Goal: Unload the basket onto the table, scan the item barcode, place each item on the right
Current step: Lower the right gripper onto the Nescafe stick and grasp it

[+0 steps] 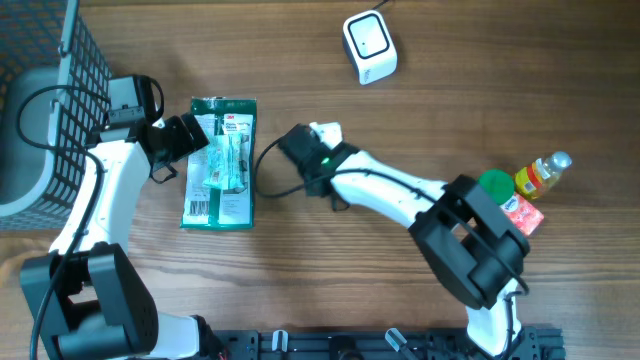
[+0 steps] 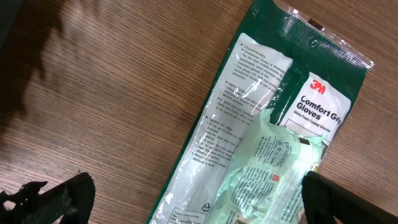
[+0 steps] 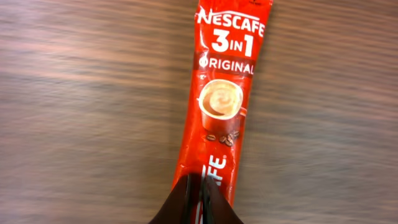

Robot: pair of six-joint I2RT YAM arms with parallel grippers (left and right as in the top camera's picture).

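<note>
A red Nescafé 3in1 sachet [image 3: 222,99] fills the right wrist view, and my right gripper [image 3: 200,185] is shut on its lower end. The wood behind it looks blurred. From overhead that gripper [image 1: 298,148] is at the table's middle and covers the sachet. My left gripper [image 1: 190,138] is open and hovers over a green 3M glove pack [image 1: 218,205] lying flat. In the left wrist view its fingers [image 2: 65,194] stand wide on either side of the pack [image 2: 249,93]. A crumpled pale green clear packet [image 2: 273,168] lies on top of the pack. The white barcode scanner [image 1: 370,47] sits at the back.
A wire basket [image 1: 85,60] stands at the far left, close behind the left arm. At the right lie a small bottle with yellow liquid [image 1: 543,173], a green-capped item [image 1: 495,182] and a red packet [image 1: 524,215]. A black cable [image 1: 268,175] loops beside the glove pack.
</note>
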